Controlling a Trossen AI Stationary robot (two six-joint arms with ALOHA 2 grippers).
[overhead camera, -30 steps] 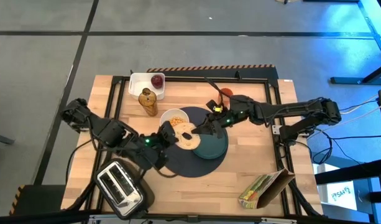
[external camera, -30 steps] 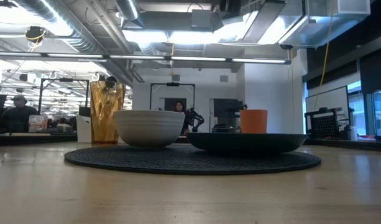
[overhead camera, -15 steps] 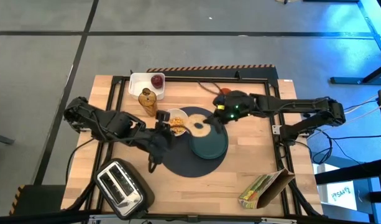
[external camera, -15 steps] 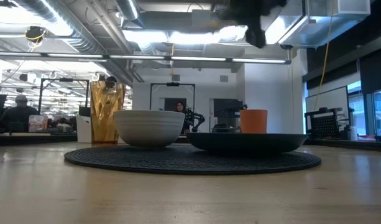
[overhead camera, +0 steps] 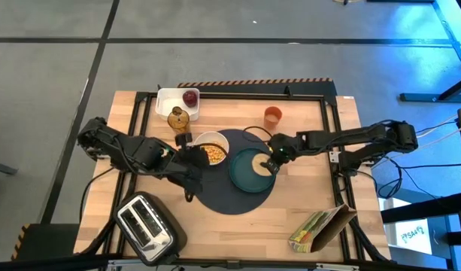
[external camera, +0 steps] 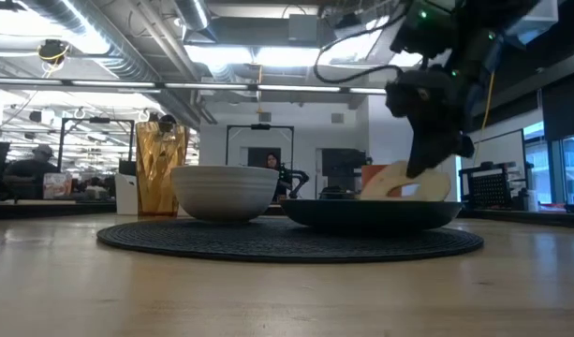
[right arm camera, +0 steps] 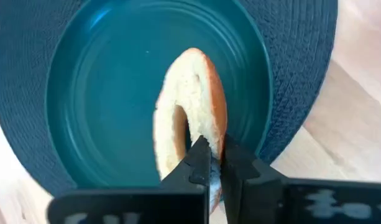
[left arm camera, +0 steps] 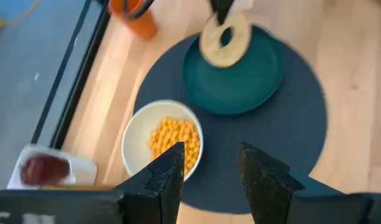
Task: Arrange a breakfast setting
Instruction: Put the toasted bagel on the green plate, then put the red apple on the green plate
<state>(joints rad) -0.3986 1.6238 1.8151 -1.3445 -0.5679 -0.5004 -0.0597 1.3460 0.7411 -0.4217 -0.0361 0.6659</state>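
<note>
A white bowl (overhead camera: 211,153) of yellow cereal and a teal plate (overhead camera: 252,172) sit on the round dark-grey mat (overhead camera: 230,202). My right gripper (overhead camera: 274,166) is shut on a bagel (overhead camera: 258,161) over the plate; it also shows in the low view (external camera: 434,161). My left gripper (overhead camera: 195,159) is open and empty above the mat, next to the bowl (left arm camera: 164,138). The small orange cup (overhead camera: 272,114) stands on the table beyond the mat. The red fruit (overhead camera: 190,97) lies in a white tray. The spoon is out of view. My right gripper pinches the bagel's ring (right arm camera: 210,132) between its two fingers, one finger on the cut face and one on the crust. The fingers come slanting down from the table's right. The bagel stands on edge, tilted, over the plate; the plate's rim (external camera: 380,208) hides its lower edge.
A silver toaster (overhead camera: 144,222) stands at the near left corner and a cereal bag (overhead camera: 320,227) lies at the near right. An amber container (overhead camera: 178,120) stands by the white tray (overhead camera: 170,103) at the far left. A person (external camera: 268,167) shows far behind the table.
My right gripper has carried the bagel from over the mat's middle toward the table's right edge and down onto the teal plate's area, coming into the low view. My left gripper has opened and turned nearly in place, uncovering the bowl.
</note>
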